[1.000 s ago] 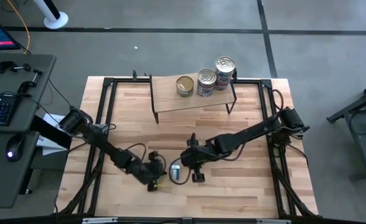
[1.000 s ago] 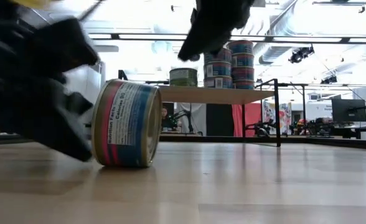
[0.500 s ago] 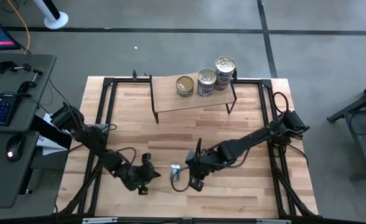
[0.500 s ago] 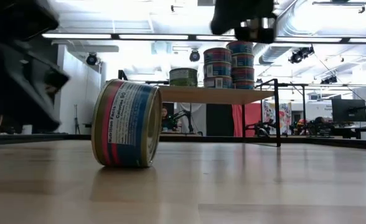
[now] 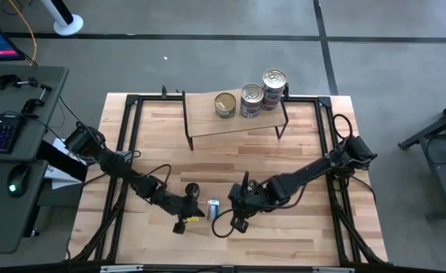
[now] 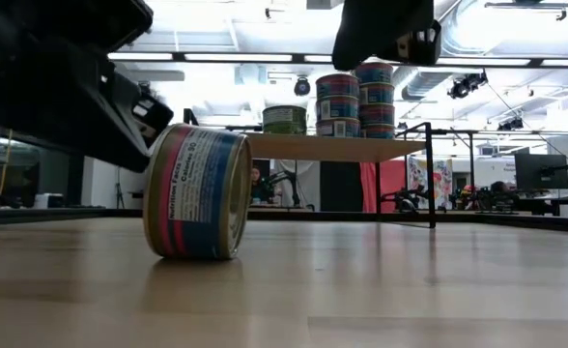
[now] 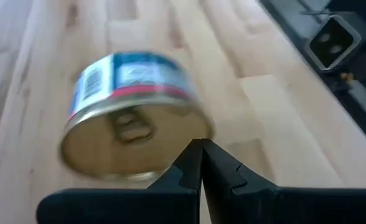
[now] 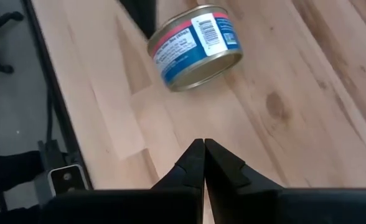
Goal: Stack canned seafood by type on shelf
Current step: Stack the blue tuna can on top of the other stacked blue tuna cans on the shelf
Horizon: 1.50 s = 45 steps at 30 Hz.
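The loose tuna tin (image 6: 196,192) stands on its rim on the table (image 5: 284,235), blue-and-pink label outward, near the front edge and well apart from the shelf (image 5: 234,121). I judge it is on edge because no grip has yet righted it; in that pose it can roll.

My left hand (image 7: 200,163) sits just beside the tin on one side, fingers pressed together with nothing between them. My right hand (image 8: 203,163) sits on the other side, a little farther off, fingers likewise together and empty. With both hands shut I read the right one as about to open and grasp the tin.

On the shelf, a green-labelled tin (image 5: 224,105) stands alone, and beside it two stacks (image 5: 262,92) of blue-labelled tins rise next to each other. That grouping looks sorted by type, so I judge the loose tin belongs with the blue stacks.
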Tool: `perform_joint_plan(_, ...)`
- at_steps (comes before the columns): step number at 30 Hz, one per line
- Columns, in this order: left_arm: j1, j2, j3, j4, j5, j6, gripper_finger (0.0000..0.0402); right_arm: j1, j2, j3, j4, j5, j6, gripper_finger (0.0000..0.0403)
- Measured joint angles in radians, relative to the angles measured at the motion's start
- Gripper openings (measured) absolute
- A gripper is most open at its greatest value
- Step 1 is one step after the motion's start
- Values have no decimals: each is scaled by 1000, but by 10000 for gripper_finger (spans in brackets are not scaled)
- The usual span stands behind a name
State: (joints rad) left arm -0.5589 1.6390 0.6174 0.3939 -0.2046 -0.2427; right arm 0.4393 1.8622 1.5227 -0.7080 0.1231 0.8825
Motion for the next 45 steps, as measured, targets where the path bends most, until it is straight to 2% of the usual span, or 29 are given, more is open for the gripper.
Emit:
perform_joint_plan(10,41,11,27,39,20,48,0,0,0,0,-40,37,-4,0)
perform_joint_plan(18,86,127,125,110,36,78,0,-1,0,0,-49,41,-27,0)
perform_joint_plan(21,99,143,163,92,63,67,0,-1,0,0,-49,47,14,0)
perform_joint_plan(25,100,78,170,41,166,34,0,-6,0,1,-26,58,77,8)
perform_joint_plan(28,76,-15,165,-91,162,18,0,-33,-1,1,9,-22,79,40)
perform_joint_plan(31,47,-133,145,-230,86,-9,0,-62,-1,1,56,-49,38,98)
perform_joint_plan(35,-4,-302,98,-375,-88,-104,0,-88,0,2,178,-75,-139,194)
perform_joint_plan(39,-74,-441,21,-420,-280,-264,0,-101,15,4,247,-80,-309,279)
perform_joint_plan(42,-130,-502,-29,-431,-401,-379,0,-108,44,3,219,-47,-360,315)
perform_joint_plan(45,-172,-526,-63,-424,-490,-470,0,-113,82,2,208,-51,-363,328)
